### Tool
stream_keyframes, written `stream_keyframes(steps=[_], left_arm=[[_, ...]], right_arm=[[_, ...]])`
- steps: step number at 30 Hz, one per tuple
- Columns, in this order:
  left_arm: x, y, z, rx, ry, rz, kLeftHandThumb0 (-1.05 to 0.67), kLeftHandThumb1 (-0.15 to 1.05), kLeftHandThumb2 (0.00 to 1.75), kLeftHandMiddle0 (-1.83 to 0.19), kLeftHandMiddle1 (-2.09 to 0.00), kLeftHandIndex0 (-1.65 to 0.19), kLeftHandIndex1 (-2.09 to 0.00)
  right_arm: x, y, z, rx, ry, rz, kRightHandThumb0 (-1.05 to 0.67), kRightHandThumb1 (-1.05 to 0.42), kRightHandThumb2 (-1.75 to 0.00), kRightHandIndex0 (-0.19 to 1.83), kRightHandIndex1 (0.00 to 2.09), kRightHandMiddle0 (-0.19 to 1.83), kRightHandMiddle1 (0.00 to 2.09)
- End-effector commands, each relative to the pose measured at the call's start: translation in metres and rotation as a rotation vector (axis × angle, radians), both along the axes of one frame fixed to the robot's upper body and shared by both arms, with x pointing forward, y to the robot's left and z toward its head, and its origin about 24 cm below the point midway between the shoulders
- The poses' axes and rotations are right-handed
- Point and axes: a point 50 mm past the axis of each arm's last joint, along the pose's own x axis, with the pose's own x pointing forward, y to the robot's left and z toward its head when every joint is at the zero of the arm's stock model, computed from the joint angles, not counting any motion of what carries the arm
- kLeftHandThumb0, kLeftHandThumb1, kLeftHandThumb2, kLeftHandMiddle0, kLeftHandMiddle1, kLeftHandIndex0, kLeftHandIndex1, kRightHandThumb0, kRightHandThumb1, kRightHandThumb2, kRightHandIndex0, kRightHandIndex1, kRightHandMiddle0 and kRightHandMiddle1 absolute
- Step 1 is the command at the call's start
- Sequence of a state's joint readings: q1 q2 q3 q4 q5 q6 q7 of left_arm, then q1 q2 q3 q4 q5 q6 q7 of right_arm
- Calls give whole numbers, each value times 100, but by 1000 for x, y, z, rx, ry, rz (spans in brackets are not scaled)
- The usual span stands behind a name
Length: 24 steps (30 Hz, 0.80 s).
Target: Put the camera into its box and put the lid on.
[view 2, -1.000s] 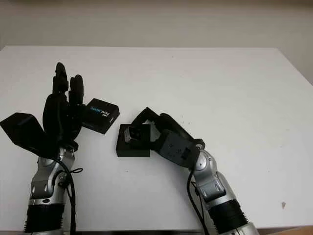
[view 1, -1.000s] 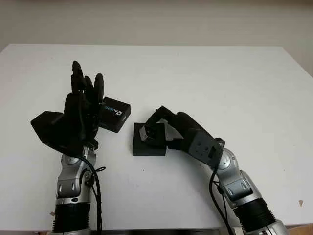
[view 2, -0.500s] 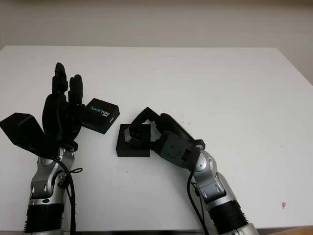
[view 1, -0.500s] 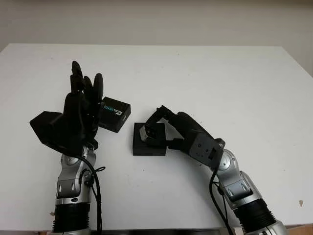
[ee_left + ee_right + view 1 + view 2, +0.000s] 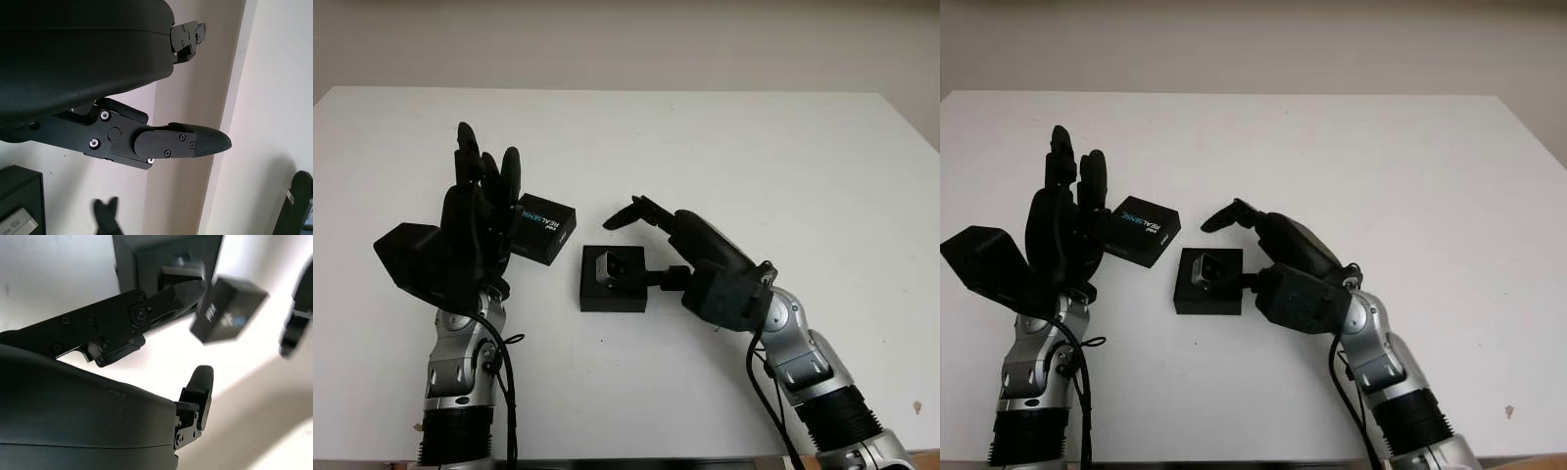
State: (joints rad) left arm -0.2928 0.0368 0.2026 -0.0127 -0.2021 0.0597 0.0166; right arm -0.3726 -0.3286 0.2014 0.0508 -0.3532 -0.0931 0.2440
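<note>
White tabletop [image 5: 783,157] fills the scene under a pale wall, and the task's things sit left of its middle, nearer the front edge than the back. The camera [image 5: 610,265] lies inside the open black box [image 5: 613,279], lens side up, so the first half of the job looks done. The lid [image 5: 543,227], black with blue lettering, lies flat just beside the box, off its back left corner, its long axis running slantwise toward the back left corner of the table. The left hand [image 5: 478,211] stands raised right next to the lid, open and holding nothing, partly overlapping its near end. The right hand [image 5: 690,245] is at the box's right side, open and empty, one finger reaching over the box's right edge. Judging by position, the left hand is the nearer to the lid, which must travel a short way toward the front right to cover the box.
</note>
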Motion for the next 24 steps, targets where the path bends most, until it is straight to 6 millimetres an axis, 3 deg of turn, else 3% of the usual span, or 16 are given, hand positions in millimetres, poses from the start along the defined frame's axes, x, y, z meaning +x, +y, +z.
stream_keyframes(steps=[1,10,24], left_arm=[[-2,1,3,7,-11,3,-65,105,32,19,-5,17,-4],[-2,1,3,16,-11,5,-65,105,33,19,-5,18,-4],[-1,0,4,4,-15,-3,-64,105,33,19,-4,19,-5]], right_arm=[[-1,-3,17,-14,-70,12,-61,-87,-5,20,9,9,71],[-12,-8,24,-54,-43,21,-60,-85,-5,18,6,17,48],[-18,5,2,-98,8,-2,-63,-87,-6,21,7,28,50]])
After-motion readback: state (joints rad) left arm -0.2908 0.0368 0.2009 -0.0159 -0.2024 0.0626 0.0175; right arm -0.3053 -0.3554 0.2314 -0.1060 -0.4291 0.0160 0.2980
